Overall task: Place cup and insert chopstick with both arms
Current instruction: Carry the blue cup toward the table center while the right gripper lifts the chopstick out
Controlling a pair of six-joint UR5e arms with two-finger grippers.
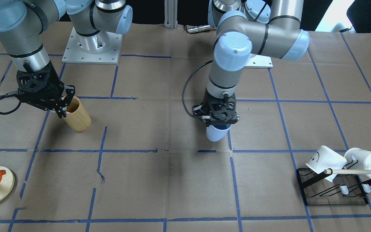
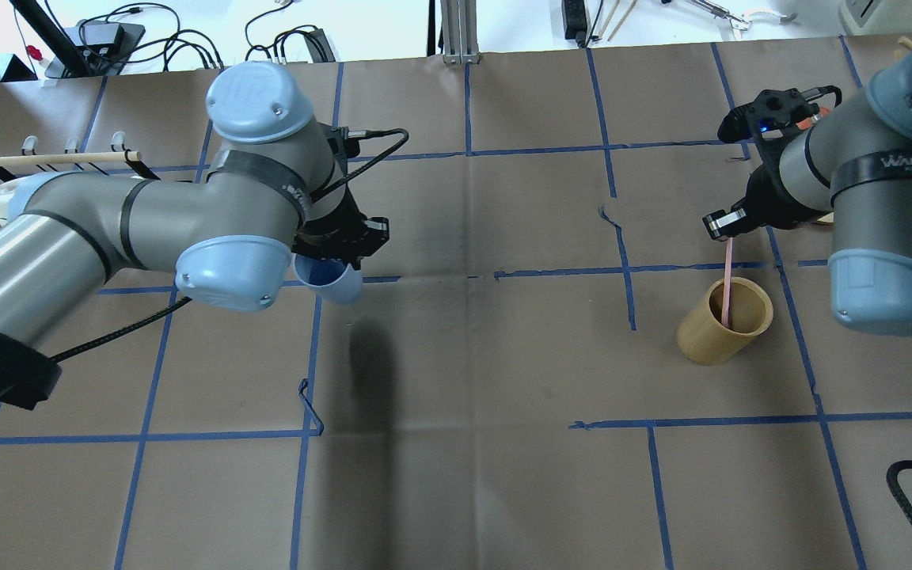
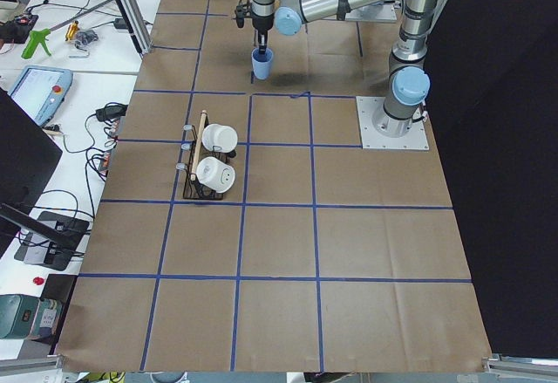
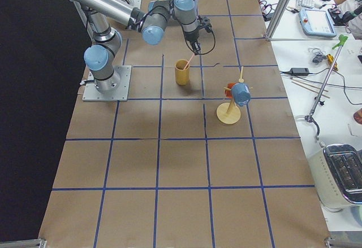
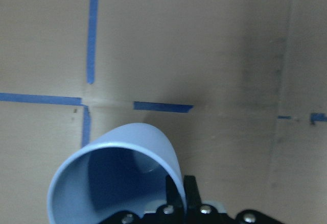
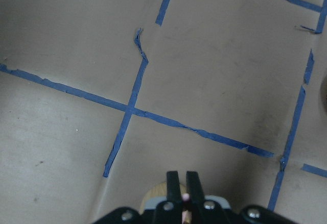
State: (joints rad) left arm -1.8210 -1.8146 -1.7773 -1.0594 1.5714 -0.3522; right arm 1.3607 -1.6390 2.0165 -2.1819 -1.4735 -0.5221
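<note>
The left gripper (image 5: pixel 183 192) pinches the wall of the blue cup (image 5: pixel 115 175) at the rim, one finger inside and one outside. The cup hangs tilted, mouth up, over the left half of the table (image 2: pixel 472 356), close to a crossing of blue tape lines; its base is clear of the paper. It looks like thin, light plastic with a smooth, slightly slippery wall, so a firm rim pinch is probably the right hold. Squeezing harder would likely flex the wall, and the one-sided hold leaves the cup leaning, so it should be levelled before being set down or it could tip over. On the right side, the right gripper (image 6: pixel 183 185) has its fingers pressed together on the top end of the pink chopstick (image 2: pixel 728 277). The stick slants down, its lower end already inside the mouth of the wooden pot (image 2: pixel 721 324), which stands upright, well apart from the cup. The chopstick looks thin, stiff and light; held by its tip it can swing, so lowering it straight before letting go seems wise. At the far left a rack (image 1: pixel 333 193) holds two white mugs (image 1: pixel 326 158).
</note>
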